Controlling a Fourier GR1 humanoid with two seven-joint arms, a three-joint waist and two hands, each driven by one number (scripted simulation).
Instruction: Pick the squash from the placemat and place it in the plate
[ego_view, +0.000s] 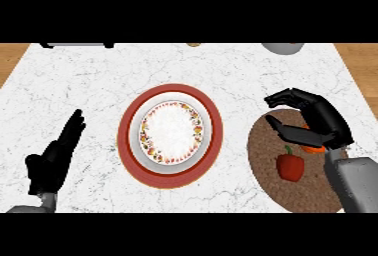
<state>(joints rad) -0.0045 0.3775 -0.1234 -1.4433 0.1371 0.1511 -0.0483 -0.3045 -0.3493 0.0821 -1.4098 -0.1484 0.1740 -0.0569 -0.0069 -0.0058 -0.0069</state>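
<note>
A plate (170, 165) with a red rim and a white, flower-patterned centre lies in the middle of the counter. To its right is a round brown placemat (267, 180). On the mat an orange squash (314, 149) shows only in small patches, mostly hidden beneath my right hand (322, 119). That hand hovers over it, fingers bent and spread well apart from the thumb, with only mat visible in the gap. My left hand (53, 156) rests open at the lower left, fingers straight, away from the plate.
A red bell pepper (290, 166) lies on the placemat just in front of the squash. At the counter's far edge are a dark object (77, 45), a small brown item (194, 44) and a grey vessel (283, 47). Wooden floor shows beyond both side edges.
</note>
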